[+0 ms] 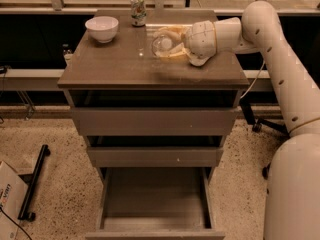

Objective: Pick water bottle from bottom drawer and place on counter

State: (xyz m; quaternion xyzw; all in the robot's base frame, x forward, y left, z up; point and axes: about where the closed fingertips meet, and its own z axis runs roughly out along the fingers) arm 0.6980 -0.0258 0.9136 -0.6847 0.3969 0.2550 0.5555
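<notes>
My gripper (169, 45) is over the back right part of the counter (115, 66), low above its surface. Its tan fingers are closed around the water bottle (162, 44), a small clear bottle lying on its side with one round end towards the camera. I cannot tell whether the bottle touches the counter. The bottom drawer (152, 201) is pulled out below the two shallower drawers and nothing shows inside it.
A white bowl (102, 28) stands at the counter's back left and a labelled can (138, 9) at the back middle. My arm reaches in from the right. A cardboard box (7, 199) and a black bar (34, 184) lie on the floor at left.
</notes>
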